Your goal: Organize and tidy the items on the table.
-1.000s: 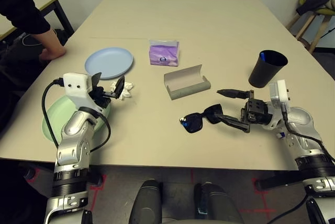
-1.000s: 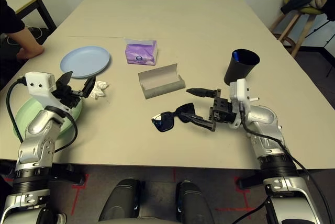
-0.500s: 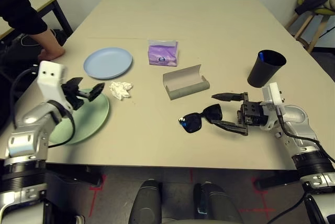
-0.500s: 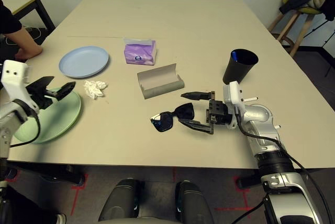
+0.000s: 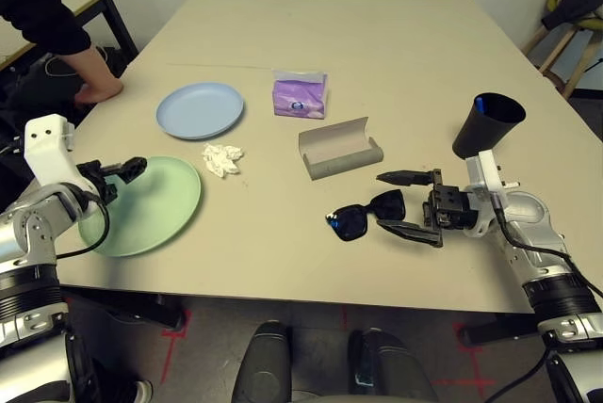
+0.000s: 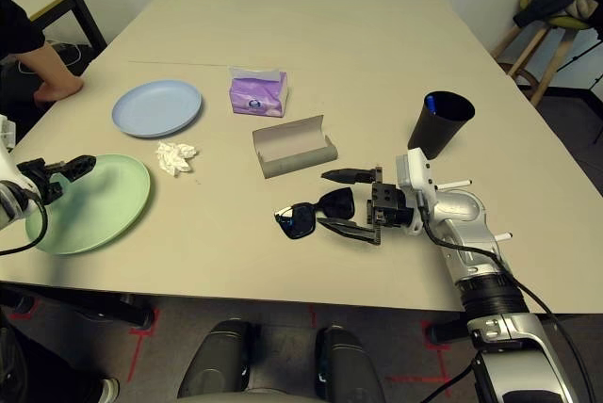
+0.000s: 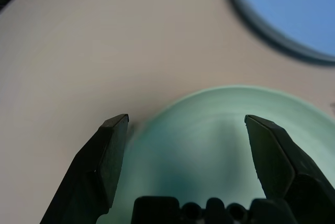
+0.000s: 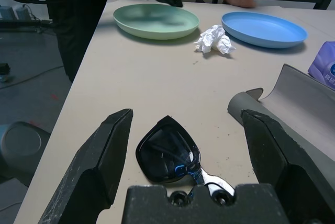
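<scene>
Now the right gripper (image 6: 350,202) lies level with its jaws wide apart, holding nothing; the black sunglasses (image 6: 316,213) sit between its fingertips, probably lined up for a grasp, with the grey glasses case (image 6: 293,147) just beyond. Meanwhile the left gripper (image 5: 118,175), also wide open and empty, hangs over the green plate (image 5: 151,205).

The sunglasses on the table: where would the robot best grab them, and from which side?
Probably at the right-hand lens, coming level from the robot's right. The sunglasses lie with the lenses side by side, the right-hand one nearest the open right gripper.
</scene>
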Robot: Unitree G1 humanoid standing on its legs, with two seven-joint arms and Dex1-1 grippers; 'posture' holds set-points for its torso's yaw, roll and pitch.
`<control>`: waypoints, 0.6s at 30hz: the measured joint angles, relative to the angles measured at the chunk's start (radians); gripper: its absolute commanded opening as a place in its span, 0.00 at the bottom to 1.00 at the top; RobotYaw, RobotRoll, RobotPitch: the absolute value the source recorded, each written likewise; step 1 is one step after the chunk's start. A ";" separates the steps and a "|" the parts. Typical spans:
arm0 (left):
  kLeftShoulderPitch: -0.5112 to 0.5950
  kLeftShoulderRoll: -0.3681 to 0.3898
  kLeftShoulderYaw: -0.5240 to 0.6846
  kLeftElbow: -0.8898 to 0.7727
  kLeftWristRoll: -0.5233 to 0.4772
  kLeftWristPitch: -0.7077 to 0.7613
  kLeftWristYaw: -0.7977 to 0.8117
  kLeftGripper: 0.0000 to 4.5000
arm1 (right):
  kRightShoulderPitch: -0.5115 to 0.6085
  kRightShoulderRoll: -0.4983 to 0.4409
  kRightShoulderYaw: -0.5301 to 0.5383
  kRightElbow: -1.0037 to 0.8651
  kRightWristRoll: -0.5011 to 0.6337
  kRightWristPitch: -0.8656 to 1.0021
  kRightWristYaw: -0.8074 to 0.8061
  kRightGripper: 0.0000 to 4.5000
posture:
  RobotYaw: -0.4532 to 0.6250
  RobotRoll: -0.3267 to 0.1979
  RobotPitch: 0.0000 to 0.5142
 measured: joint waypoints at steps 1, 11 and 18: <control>0.005 0.006 0.006 0.004 0.008 0.000 0.007 1.00 | 0.001 0.000 0.000 -0.001 0.000 0.001 -0.001 0.99 | 0.67 0.62 0.13; 0.106 0.053 0.006 0.013 0.044 -0.002 -0.026 1.00 | 0.003 0.006 0.002 -0.005 -0.001 0.019 -0.018 0.99 | 0.67 0.62 0.13; 0.129 0.058 0.006 0.009 0.045 0.000 -0.060 0.86 | 0.003 0.008 0.002 -0.008 -0.001 0.020 -0.019 1.00 | 0.67 0.62 0.13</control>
